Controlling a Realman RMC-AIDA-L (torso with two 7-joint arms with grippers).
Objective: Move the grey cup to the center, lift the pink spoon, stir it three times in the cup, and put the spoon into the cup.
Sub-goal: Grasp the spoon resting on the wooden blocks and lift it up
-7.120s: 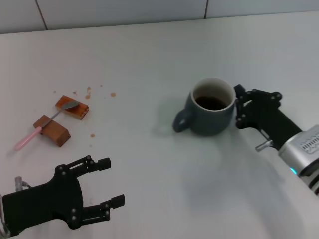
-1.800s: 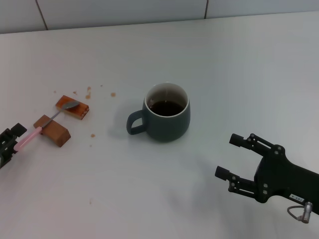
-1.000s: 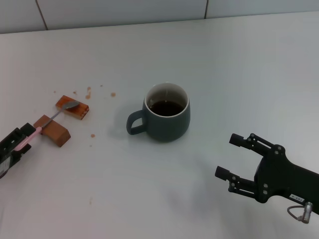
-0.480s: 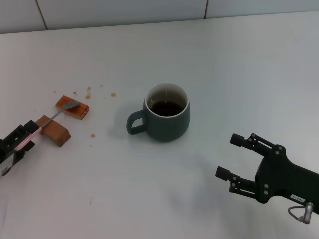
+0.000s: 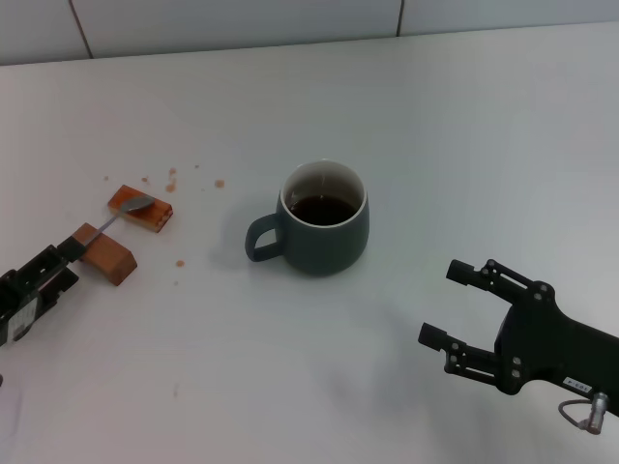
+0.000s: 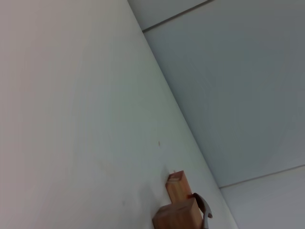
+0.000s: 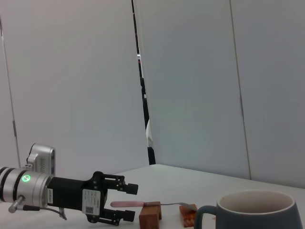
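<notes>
The grey cup stands upright mid-table with dark liquid inside and its handle toward my left arm; its rim also shows in the right wrist view. The pink spoon lies across two brown blocks, bowl on the farther one. In the head view my left gripper covers its pink handle. The right wrist view shows the left gripper open, with the spoon's handle between its fingers. My right gripper rests open near the table's front right, apart from the cup.
Two brown blocks prop the spoon at the table's left, with brown crumbs scattered near them. The blocks and the spoon's metal bowl show in the left wrist view. A tiled wall rises behind the table.
My left gripper has slid forward along the spoon's handle toward the nearer block and now hides the pink part in the head view. The cup has moved left, and my right arm has moved away from it and opened its gripper.
</notes>
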